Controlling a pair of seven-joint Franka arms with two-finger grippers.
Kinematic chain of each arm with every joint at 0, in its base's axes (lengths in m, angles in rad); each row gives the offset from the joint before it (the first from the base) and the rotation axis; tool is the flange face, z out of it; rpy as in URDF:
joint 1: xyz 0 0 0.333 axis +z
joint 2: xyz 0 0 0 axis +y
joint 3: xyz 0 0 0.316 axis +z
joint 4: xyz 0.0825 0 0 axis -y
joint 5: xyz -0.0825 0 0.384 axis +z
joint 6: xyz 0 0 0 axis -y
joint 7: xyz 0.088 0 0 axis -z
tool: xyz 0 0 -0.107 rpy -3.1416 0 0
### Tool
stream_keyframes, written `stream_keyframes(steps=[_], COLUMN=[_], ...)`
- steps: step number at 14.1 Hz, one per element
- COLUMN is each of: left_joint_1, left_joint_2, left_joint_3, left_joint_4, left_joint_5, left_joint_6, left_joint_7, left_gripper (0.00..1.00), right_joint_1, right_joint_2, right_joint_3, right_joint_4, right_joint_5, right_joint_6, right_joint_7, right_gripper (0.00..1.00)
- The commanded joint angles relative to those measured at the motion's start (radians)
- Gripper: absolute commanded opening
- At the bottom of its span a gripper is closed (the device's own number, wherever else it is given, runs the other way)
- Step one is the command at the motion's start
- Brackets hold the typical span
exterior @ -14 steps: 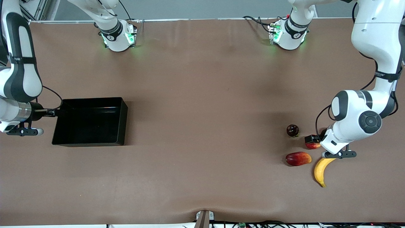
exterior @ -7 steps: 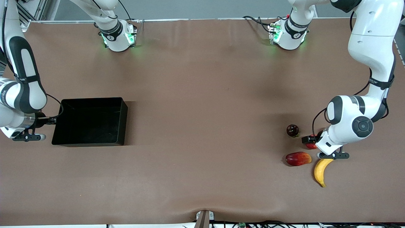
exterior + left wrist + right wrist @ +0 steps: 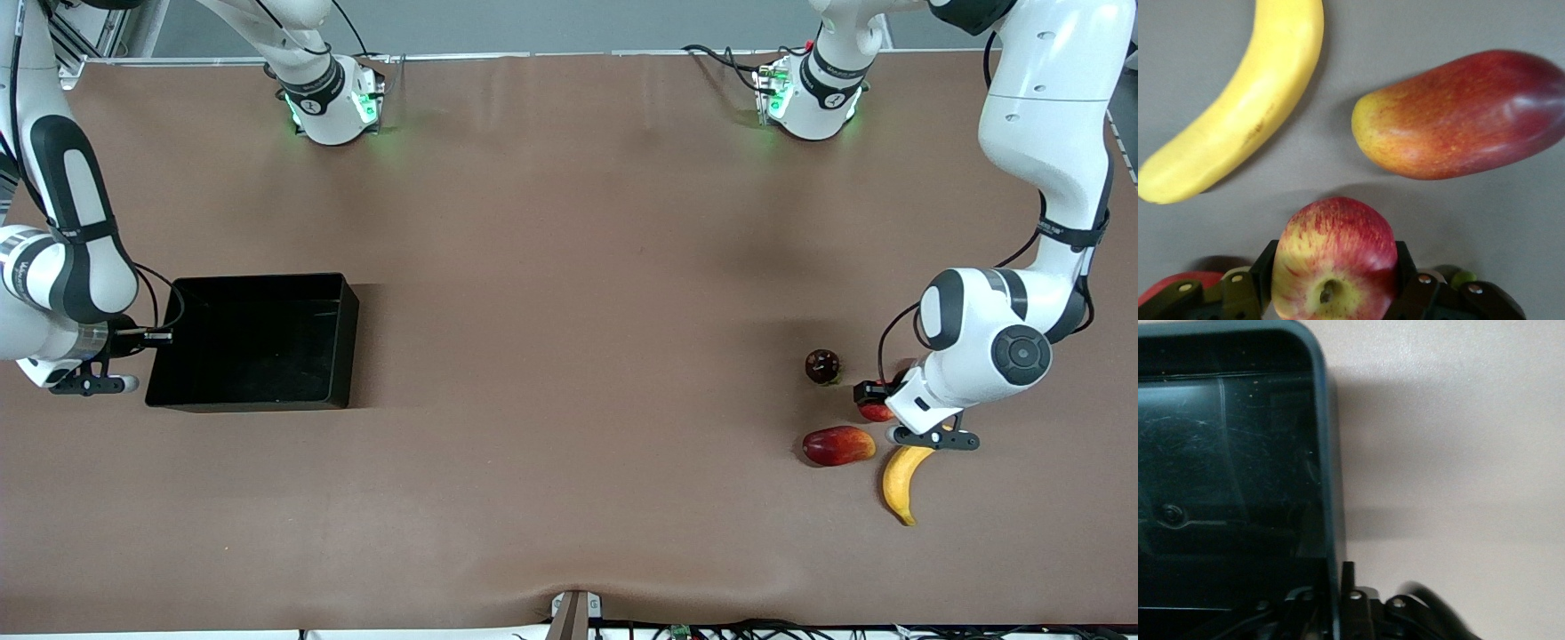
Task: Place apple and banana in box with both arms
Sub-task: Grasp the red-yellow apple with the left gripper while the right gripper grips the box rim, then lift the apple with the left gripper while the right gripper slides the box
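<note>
Brown table — fruits, box

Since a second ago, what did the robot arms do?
The left gripper came down and closed its fingers on the apple. The right gripper slid in and shut on the wall of the box. The banana, the mango-like fruit and the dark round fruit stayed put.

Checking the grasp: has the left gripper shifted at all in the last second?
Yes. The left gripper has moved slightly down, and now grips the apple.
</note>
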Motion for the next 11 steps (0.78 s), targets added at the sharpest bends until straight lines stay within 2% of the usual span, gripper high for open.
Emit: stream_keyframes(steps=[1, 5, 8, 9, 11], left_joint_1=[-0.006, -0.014, -0.014, -0.014, -0.014], left_joint_2=[-0.112, -0.235, -0.296, -0.312, -0.324], left_joint_3=[-0.009, -0.052, -0.101, -0.122, -0.174], left_joint_4=[-0.015, -0.002, -0.002, 0.0, 0.0], left_joint_5=[0.017, 0.015, 0.014, 0.014, 0.014], left_joint_6=[-0.117, -0.26, -0.347, -0.375, -0.405], left_joint_7=[0.003, -0.056, -0.128, -0.158, -0.236], left_gripper=[0.0, 0.0, 0.0, 0.0, 0.0], right_joint_1=[-0.014, 0.047, 0.132, 0.159, 0.182], right_joint_2=[-0.011, -0.026, -0.043, -0.052, -0.066], right_joint_3=[0.019, 0.023, 0.045, 0.08, 0.191], right_joint_4=[0.092, 0.209, 0.292, 0.301, 0.301], right_joint_5=[0.053, 0.099, 0.124, 0.124, 0.122], right_joint_6=[-0.146, -0.391, -0.548, -0.576, -0.581], right_joint_7=[-0.004, 0.011, 0.156, 0.22, 0.313], right_gripper=[0.0, 0.0, 0.0, 0.0, 0.0])
